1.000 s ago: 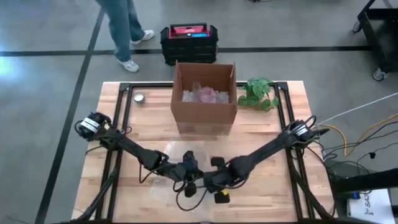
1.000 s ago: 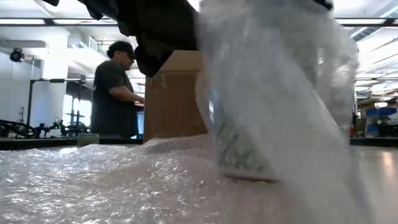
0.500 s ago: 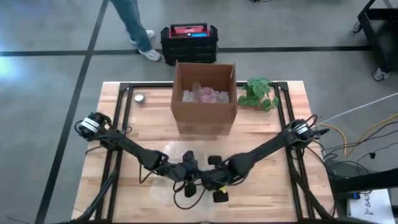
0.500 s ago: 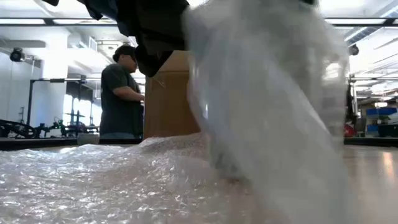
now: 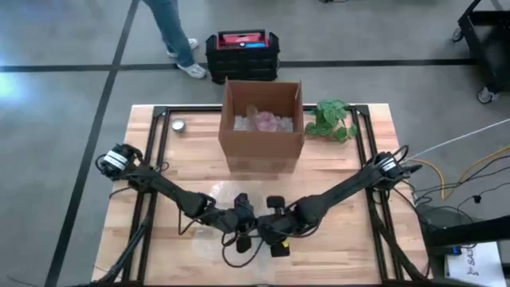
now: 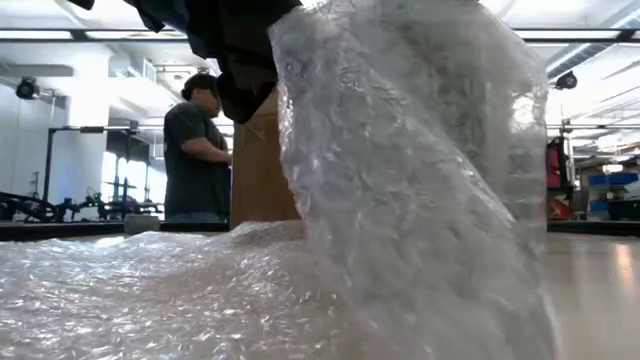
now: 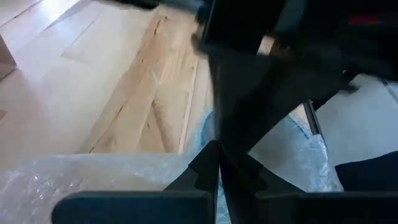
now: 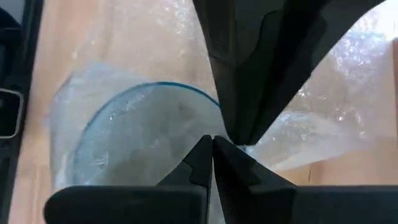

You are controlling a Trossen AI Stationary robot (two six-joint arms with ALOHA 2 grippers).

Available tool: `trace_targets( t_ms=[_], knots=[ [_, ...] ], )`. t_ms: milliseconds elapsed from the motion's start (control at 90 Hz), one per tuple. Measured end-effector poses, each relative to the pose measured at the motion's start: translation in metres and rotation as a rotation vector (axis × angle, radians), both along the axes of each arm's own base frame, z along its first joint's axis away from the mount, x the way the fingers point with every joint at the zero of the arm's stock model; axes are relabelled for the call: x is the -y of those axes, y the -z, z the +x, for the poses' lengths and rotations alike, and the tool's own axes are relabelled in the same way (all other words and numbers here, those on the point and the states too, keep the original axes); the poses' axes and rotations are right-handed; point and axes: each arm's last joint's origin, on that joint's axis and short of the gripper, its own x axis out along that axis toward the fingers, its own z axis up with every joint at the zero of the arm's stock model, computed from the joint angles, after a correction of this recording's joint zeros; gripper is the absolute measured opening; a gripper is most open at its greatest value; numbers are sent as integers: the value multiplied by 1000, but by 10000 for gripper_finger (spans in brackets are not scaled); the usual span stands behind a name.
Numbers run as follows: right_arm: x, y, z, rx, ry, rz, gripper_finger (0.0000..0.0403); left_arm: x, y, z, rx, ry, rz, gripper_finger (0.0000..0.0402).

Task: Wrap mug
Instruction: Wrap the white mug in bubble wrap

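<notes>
A clear blue-rimmed glass mug [image 8: 134, 134] stands upright at the wooden surface's [image 5: 351, 159] near edge, inside a clear bubble wrap sheet [image 6: 400, 200]. Directly above, right gripper [image 8: 211, 142] and left gripper [image 7: 214, 163] jaws pinch the sheet.

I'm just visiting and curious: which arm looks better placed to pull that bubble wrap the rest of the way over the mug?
Probably the right. Its claw is pinched shut on the bubble wrap right at the mug rim. The left claw is also shut on wrap, with the mug in its view.
</notes>
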Motion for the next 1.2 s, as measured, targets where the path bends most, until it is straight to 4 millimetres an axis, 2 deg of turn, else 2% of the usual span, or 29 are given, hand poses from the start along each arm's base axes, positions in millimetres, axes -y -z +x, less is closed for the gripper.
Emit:
trace_targets(
  t_ms=[144, 256, 356, 511, 678, 767, 911, 1089, 1200],
  knots=[
    [-3, 25, 4, -56, -1, -20, 0, 0, 0, 0, 0, 1, -1, 0],
    [-7, 34, 6, -66, -10, -26, 0, 0, 0, 0, -3, 8, 7, 0],
    [-8, 34, 6, -65, -16, -22, 0, 0, 1, -1, -15, 9, 14, 0],
    [-3, 16, 1, -42, -19, -24, 0, 0, 1, -1, -12, 9, 11, 0],
    [1, -26, -7, 48, -16, 20, 0, 0, 1, -1, -9, 9, 8, 0],
    [1, -30, -7, 61, -15, 26, 0, 0, 1, -1, -14, 9, 11, 0],
    [0, -15, -3, 31, -8, 7, 0, 0, 2, -1, -18, 9, 13, 0],
    [-4, 23, 3, -57, 8, -18, 0, 0, 1, -1, -14, 8, 7, 0],
    [-7, 31, 5, -84, -18, 15, 0, 0, 1, -1, -11, 6, 1, 0]
  ],
)
